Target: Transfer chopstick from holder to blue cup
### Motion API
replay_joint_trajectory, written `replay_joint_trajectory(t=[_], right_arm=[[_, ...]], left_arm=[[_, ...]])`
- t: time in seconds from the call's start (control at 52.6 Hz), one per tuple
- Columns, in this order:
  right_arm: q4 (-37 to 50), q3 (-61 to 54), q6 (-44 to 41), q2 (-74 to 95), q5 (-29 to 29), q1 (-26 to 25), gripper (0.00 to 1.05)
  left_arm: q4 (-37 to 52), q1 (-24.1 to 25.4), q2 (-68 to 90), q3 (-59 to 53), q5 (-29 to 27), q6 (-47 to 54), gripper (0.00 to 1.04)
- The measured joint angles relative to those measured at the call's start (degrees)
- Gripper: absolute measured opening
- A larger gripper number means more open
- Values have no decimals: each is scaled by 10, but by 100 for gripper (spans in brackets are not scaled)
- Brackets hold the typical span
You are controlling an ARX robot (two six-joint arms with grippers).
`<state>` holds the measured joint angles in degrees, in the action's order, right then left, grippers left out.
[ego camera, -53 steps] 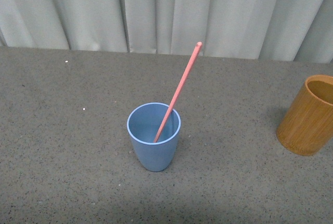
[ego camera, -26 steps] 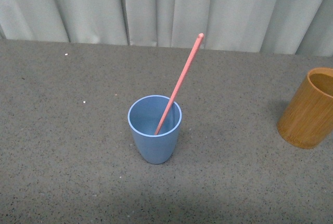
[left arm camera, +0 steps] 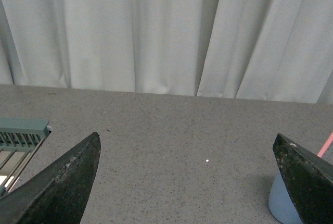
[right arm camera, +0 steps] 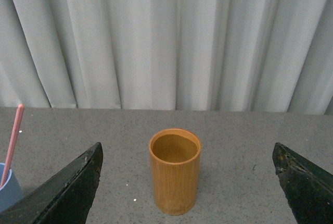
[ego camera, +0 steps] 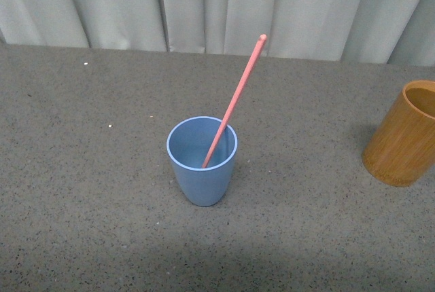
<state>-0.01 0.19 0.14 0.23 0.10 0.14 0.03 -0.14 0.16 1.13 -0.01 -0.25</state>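
The blue cup (ego camera: 202,163) stands upright in the middle of the grey table, and a pink-red chopstick (ego camera: 237,95) leans in it toward the back right. At the right edge stands the orange-brown holder (ego camera: 402,136), its inside looking empty in the right wrist view (right arm camera: 175,171). My right gripper (right arm camera: 187,151) is open, with the holder beyond and between its dark fingers (right arm camera: 67,193). The cup (right arm camera: 8,193) and chopstick (right arm camera: 13,143) show at that view's edge. My left gripper (left arm camera: 187,140) is open over bare table, the cup (left arm camera: 281,203) beside one fingertip. Neither arm shows in the front view.
A pale pleated curtain (ego camera: 217,7) closes off the back of the table. A green-grey slatted rack (left arm camera: 21,135) shows at the edge of the left wrist view. Small white specks (ego camera: 110,125) lie on the tabletop.
In the front view the cup, chopstick and holder have all shifted upward in the frame, so the view has tilted or moved; the objects keep their places relative to each other.
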Motion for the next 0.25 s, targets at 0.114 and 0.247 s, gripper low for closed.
replay_joint_trajectory(t=[0.114, 0.247], right_arm=[[0, 0, 0, 0, 0, 0, 95], [0, 0, 0, 0, 0, 0, 95]], left_arm=[[0, 0, 0, 0, 0, 0, 98], [0, 0, 0, 0, 0, 0, 98]])
